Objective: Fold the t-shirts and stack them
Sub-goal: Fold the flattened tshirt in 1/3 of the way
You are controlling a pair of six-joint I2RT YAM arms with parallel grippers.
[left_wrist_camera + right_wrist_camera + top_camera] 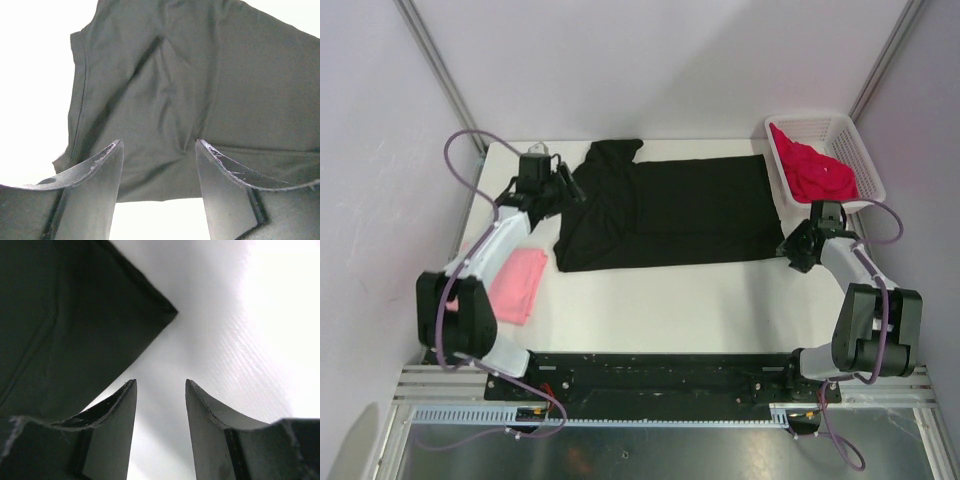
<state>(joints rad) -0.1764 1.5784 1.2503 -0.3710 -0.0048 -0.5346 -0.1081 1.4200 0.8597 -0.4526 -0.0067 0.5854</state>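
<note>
The black t-shirt lies spread across the middle of the white table, partly folded, with a sleeve bunched at its far left. My left gripper is open at the shirt's left edge; in the left wrist view the black cloth lies just beyond its open fingers. My right gripper is open beside the shirt's near right corner, over bare table. The light pink t-shirt lies folded at the near left. The crimson-red t-shirt sits crumpled in the basket.
A white plastic lattice basket stands at the far right corner. Grey walls and slanted metal posts close in the back and sides. The black mounting rail runs along the near edge.
</note>
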